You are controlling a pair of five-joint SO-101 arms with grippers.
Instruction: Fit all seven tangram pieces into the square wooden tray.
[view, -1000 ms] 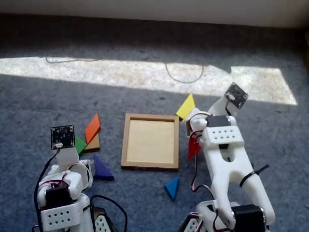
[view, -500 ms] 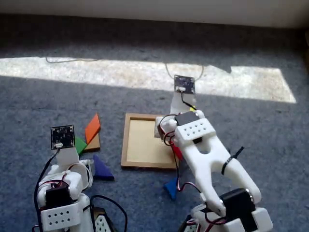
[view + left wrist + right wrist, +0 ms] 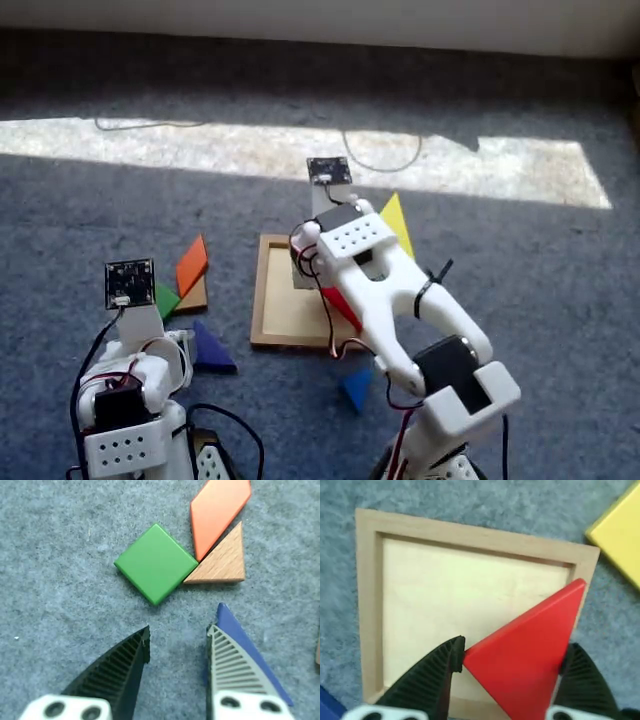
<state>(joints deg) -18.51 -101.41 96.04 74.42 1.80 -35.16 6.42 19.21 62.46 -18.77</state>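
Observation:
My right gripper (image 3: 512, 650) is shut on a red triangle (image 3: 530, 660) and holds it over the near right part of the square wooden tray (image 3: 470, 535). From above, the red triangle (image 3: 340, 308) shows under the right arm, above the tray (image 3: 260, 290). My left gripper (image 3: 177, 632) is open over the carpet, just short of a green square (image 3: 156, 562). An orange parallelogram (image 3: 217, 510) and a wooden triangle (image 3: 222, 560) lie beyond the square. A dark blue triangle (image 3: 250, 645) lies beside one finger.
A yellow triangle (image 3: 395, 220) lies by the tray's far right corner. A small blue triangle (image 3: 357, 388) lies on the carpet in front of the tray. Orange (image 3: 192, 264), green (image 3: 165, 298) and dark blue (image 3: 212, 350) pieces cluster left of the tray.
The right arm has swung left with the red triangle, from beside the tray's right edge to over the tray. The left arm has kept still.

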